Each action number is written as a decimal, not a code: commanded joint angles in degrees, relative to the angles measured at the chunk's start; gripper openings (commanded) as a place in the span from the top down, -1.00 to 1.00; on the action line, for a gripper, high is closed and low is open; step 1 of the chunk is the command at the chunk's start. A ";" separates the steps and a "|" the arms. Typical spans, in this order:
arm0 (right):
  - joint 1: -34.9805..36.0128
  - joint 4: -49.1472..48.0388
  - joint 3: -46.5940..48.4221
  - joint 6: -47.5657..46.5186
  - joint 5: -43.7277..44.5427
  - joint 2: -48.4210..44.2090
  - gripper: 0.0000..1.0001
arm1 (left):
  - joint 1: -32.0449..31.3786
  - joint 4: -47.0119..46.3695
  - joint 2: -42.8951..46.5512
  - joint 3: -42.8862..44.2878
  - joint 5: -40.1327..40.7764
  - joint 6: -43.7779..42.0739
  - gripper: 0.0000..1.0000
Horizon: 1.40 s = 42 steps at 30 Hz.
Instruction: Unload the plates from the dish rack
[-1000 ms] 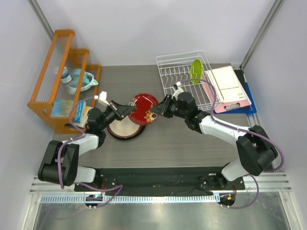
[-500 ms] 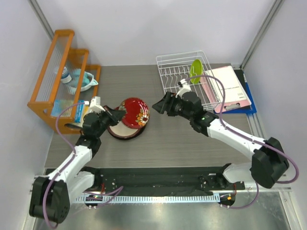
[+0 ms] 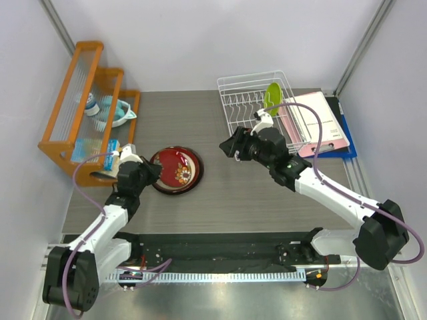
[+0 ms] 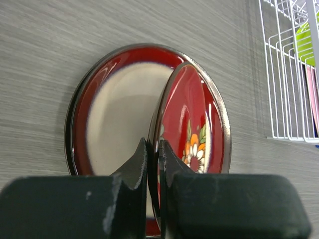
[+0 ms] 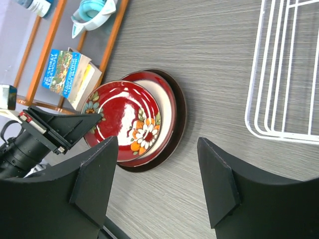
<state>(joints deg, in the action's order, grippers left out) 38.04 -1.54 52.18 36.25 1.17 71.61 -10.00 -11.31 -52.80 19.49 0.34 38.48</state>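
The small dark red plate (image 3: 179,168) with a flower pattern is tilted over the larger dark-red-rimmed cream plate (image 3: 175,191) on the table. My left gripper (image 3: 152,175) is shut on its left rim; in the left wrist view the fingers (image 4: 139,164) pinch the rim of the flowered plate (image 4: 192,124) above the cream plate (image 4: 117,119). My right gripper (image 3: 228,149) is open and holds nothing, to the right of the stack and apart from it. The lime green plate (image 3: 271,98) stands upright in the white dish rack (image 3: 248,83).
An orange wooden shelf (image 3: 80,80) with a book and small items stands at the back left. A pink clipboard on a blue board (image 3: 317,123) lies right of the rack. The right wrist view shows the rack's corner (image 5: 279,74) and the shelf (image 5: 112,40).
My right gripper opened, let go of the flowered plate and drew back to the right. My left gripper moved left and lowered the plate onto the larger plate.
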 commanded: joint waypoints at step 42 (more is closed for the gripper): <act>-25.65 17.27 56.15 -29.65 25.28 46.83 -0.43 | 0.24 4.19 4.36 4.15 -4.55 -0.33 -0.97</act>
<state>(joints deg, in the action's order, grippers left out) 13.45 14.46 99.37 11.27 23.33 113.25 -9.98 -7.55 -51.86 20.29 0.84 38.50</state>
